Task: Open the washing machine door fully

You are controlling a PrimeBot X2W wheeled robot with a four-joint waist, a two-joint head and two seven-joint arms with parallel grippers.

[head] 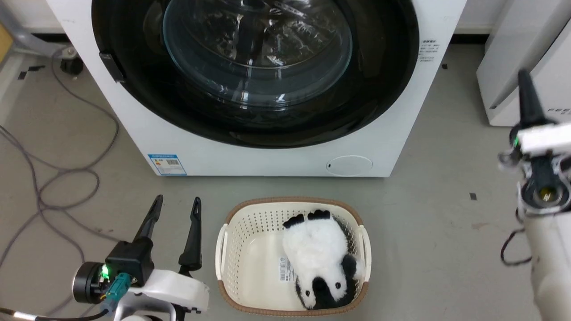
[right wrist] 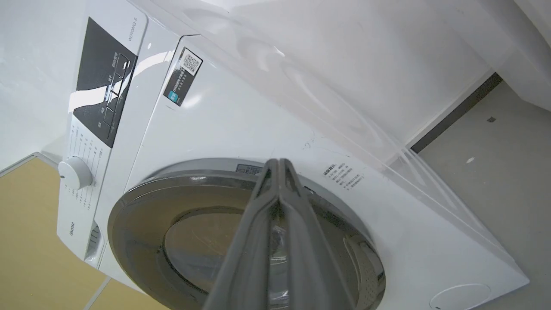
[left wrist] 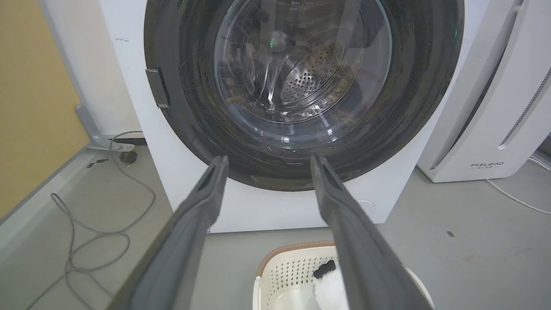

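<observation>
Nearest me, the left gripper sits low over the floor beside a cream basket that holds a panda toy. Its fingers are spread apart with nothing between them. They point up towards the lower part of the washing machine door, well short of it.

The right gripper is carried higher, out to the right of the washing machine. In its own wrist view its fingers are pressed together and empty. They aim at the door's right-hand rim and, from what I can see, aren't touching it.

The door itself lies flat against the machine's white front and looks shut, its glass bowl bulging back into the steel drum. I'd expect it to be heavy and rigid, swinging stiffly on its hinge once the catch lets go. The glossy black face would be slick under hard fingers, and the glass is no place to push.

The outer rim is where I'd take hold, hooking a fingertip behind the edge on the side away from the hinge. There's a small grey tab on the left rim, but I can't tell whether it's a hinge or a pull. The closed right fingers make a slim enough wedge to slip in at the edge.
</observation>
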